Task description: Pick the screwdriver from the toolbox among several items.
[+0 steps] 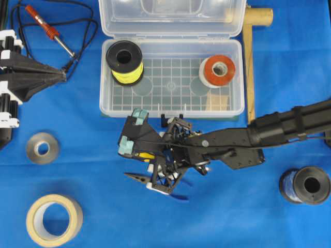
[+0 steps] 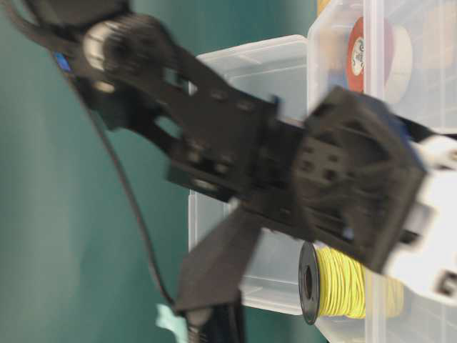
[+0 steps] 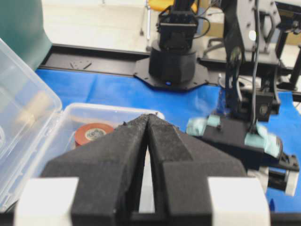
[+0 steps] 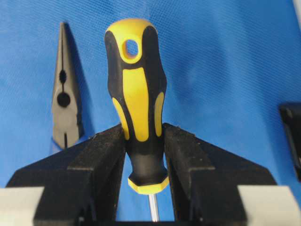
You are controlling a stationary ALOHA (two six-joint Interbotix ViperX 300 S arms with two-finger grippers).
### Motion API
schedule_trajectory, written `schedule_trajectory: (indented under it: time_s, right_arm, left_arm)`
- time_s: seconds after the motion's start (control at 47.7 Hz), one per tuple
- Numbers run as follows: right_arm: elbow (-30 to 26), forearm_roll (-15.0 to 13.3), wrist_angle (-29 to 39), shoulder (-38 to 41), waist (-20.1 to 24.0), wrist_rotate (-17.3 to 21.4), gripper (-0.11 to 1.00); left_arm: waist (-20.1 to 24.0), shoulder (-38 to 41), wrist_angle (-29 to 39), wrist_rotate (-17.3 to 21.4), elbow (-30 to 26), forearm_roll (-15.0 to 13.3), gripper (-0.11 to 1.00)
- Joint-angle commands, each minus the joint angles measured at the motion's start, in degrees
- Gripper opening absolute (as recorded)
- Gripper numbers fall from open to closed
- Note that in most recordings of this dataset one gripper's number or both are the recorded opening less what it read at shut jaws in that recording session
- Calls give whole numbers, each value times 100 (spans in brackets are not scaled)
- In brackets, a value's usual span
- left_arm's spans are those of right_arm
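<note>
The screwdriver (image 4: 138, 94), with its yellow-and-black handle and thin silver shaft, is clamped between the black fingers of my right gripper (image 4: 143, 134). Blue cloth lies behind it. In the overhead view my right gripper (image 1: 130, 135) hangs over the cloth just in front of the open clear toolbox (image 1: 105, 98), and a bit of the screwdriver's yellow handle (image 1: 146, 155) shows beside it. My left gripper (image 1: 54, 76) stays at the far left, its jaws shut on nothing (image 3: 149, 117).
Inside the toolbox stand a yellow wire spool (image 1: 124, 62) and an orange tape roll (image 1: 220, 71). Blue-handled pliers (image 1: 137, 177) lie under the right arm. A soldering iron (image 1: 49, 31), a grey roll (image 1: 42, 148), masking tape (image 1: 54, 219) and a black spool (image 1: 305, 185) lie around.
</note>
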Motion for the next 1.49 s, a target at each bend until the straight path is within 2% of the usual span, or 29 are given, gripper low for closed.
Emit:
schedule_trajectory:
  time_s: [0.0,0.231,0.378,0.42,0.462,0.567,0.692,0.734,0.902,1.217,1.469]
  right_arm:
    - [-167,35,-237,-44,26,9,26]
    - [-149,62,-97,9,18,0,29]
    - [-141,-18,281,-246,18,-114,71]
    - [-123,-97,439,-413,18,-123,80]
    - [-105,-211,606,-598,26,-132,83]
    - [0,-606,993,-1257,70,-105,74]
    - [308,-1178,1160,-2057,176,-44,75]
    - [519,-1397,1160,-2408,229,-26,75]
    - [1512,-1986,905,-3586,308,229,75]
    - [3779,-2777,-519,-6117,308,659,75]
    - [5142,-3032,-835,-7567,220,668,75]
  left_arm:
    - [18,26,-18,-9,-44,-9,0]
    - [26,9,-9,-9,-44,-9,0]
    - [26,-26,0,-9,-44,-9,0]
    - [26,-44,9,-9,-44,0,0]
    - [26,-62,44,-9,-44,-9,0]
    - [26,-123,105,-18,-44,-9,0]
    - [26,-167,114,-88,-44,-9,0]
    - [26,-185,123,-114,-35,-9,0]
    - [26,-185,149,-114,-9,-9,0]
    - [26,-193,141,-114,26,-9,0]
    - [26,-185,105,-114,26,-9,0]
